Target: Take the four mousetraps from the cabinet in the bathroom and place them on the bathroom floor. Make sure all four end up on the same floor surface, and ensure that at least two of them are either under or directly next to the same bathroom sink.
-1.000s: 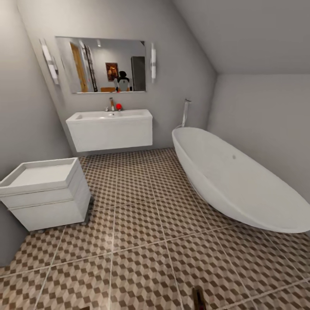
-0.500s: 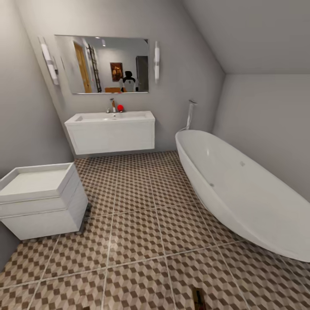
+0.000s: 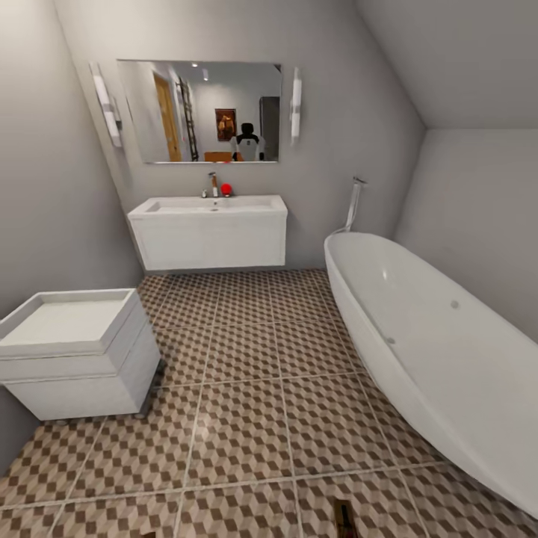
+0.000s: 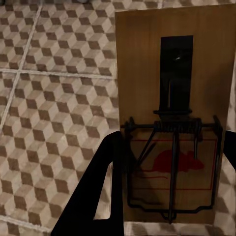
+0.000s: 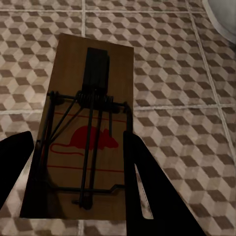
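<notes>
Left gripper [image 4: 169, 147]: black fingers closed against the edges of a flat brown wooden mousetrap [image 4: 172, 88] with dark wire and red mouse print, above the cube-patterned tiled floor [image 4: 54, 108]. Right gripper [image 5: 78, 162]: clamped likewise on a second brown wooden mousetrap [image 5: 86, 123]. Ahead: white wall-hung sink [image 3: 209, 232]; beyond the right gripper, oval white bathtub [image 3: 433, 351].

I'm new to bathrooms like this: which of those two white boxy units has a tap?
The wall-mounted sink under the mirror has the chrome tap. The nearer tray-topped block has none.
</notes>
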